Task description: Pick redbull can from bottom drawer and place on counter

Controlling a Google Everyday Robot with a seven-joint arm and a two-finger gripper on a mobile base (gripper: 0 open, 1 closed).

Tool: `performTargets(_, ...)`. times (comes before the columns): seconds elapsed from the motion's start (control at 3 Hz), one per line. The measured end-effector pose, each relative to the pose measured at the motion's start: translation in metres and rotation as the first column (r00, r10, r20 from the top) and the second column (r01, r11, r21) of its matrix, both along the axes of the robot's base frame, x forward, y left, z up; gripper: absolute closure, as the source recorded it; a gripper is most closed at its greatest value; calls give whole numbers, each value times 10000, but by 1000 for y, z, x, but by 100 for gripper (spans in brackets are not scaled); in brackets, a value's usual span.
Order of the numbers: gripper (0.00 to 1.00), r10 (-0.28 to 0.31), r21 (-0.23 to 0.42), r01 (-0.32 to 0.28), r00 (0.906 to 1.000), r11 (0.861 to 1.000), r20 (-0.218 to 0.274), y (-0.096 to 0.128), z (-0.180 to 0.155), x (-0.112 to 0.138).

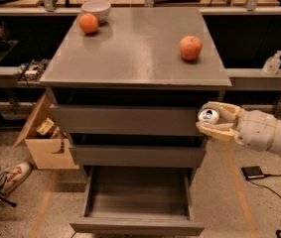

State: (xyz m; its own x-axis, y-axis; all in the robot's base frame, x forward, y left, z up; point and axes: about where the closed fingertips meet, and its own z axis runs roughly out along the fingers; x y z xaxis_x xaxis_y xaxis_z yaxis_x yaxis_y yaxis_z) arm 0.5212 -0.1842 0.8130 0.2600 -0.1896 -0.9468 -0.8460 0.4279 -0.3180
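My gripper [212, 119] reaches in from the right and is shut on the redbull can [209, 116], whose shiny top rim faces the camera. It holds the can in the air at the right front corner of the cabinet, level with the top drawer and below the counter [135, 53]. The bottom drawer [137, 197] is pulled out and its inside shows nothing in it.
An orange [89, 23] and a white bowl [96, 8] sit at the counter's back left, an apple [190, 47] at its right. A cardboard box [43, 138] and a person's shoe [11, 175] are at the left. A bottle [272, 62] stands on the right shelf.
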Motion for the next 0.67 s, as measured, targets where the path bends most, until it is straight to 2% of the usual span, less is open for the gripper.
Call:
performTargets(0.33,100,167,115,-161,9981,9998,-600,24,84,23)
performTargets(0.67,100,169,115,-162,9981,9998,-600,24,84,23)
